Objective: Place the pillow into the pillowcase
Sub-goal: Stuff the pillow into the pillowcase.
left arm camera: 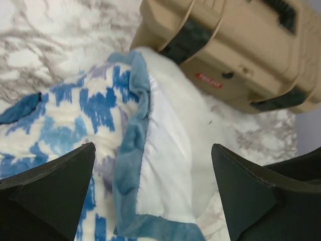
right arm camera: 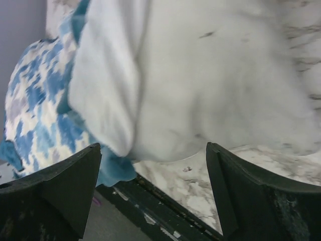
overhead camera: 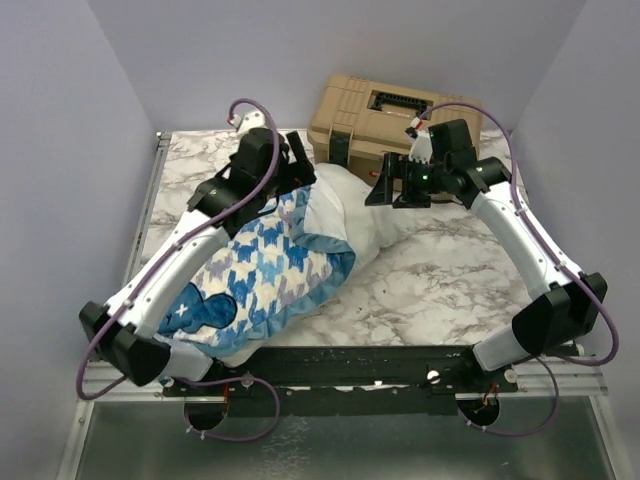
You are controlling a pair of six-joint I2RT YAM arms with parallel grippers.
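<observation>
Top view: pillowcase point(overhead camera: 270, 265) lies on the tabletop point(overhead camera: 450, 280), long axis slanting from the near left to the far middle; pillow point(overhead camera: 370, 215) is partly inside, its white end sticking out of the mouth toward the right arm; left end effector point(overhead camera: 290, 165) sits over the far edge of the mouth, fingers spread, holding nothing; right end effector point(overhead camera: 392, 186) is just beyond the bare pillow end, also spread and empty; judged, the right one is nearer the pillow and the left one nearer the case opening, so the next push would run along that slant, back toward the left arm's base; tan box point(overhead camera: 390, 110) just behind both; blue patch point(overhead camera: 205, 310) with a white star at the case's near end, no lettering on it.

Left wrist view: left end effector point(left arm camera: 153, 150) open; the blue frilled edge point(left arm camera: 131, 150) of the pillowcase point(left arm camera: 75, 115) runs straight ahead between the fingers, pillow point(left arm camera: 180, 130) to its right; tan box point(left arm camera: 241, 55) ahead and right, touching the pillow; small red label point(left arm camera: 208, 80) on it, too blurred to read.

Right wrist view: right end effector point(right arm camera: 153, 148) open, nothing gripped; pillow point(right arm camera: 220, 85) fills the space ahead; pillowcase point(right arm camera: 35, 115) ahead-left, its white lining point(right arm camera: 108, 85) folded over the pillow; no writing to read.
</observation>
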